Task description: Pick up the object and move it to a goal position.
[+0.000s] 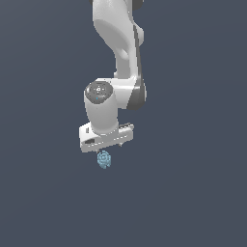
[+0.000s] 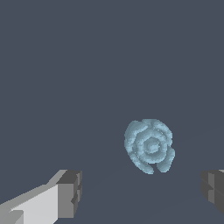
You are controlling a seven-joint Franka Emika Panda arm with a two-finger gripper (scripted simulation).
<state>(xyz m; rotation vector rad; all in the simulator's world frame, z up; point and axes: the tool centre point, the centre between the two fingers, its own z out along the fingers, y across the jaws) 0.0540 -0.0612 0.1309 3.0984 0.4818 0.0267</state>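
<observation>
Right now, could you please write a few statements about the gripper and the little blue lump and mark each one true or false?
1. The gripper is open, with its fingers spread wide apart. True.
2. The blue lump is clamped between the fingers. False: in the wrist view it lies free, touching neither finger.
3. The lump is pale blue with a bumpy surface of ring-like ridges. True.
4. In the exterior view, the lump appears above the gripper. False: it appears just below it.
5. Several other objects surround the lump. False: only the plain dark surface shows around it.
</observation>
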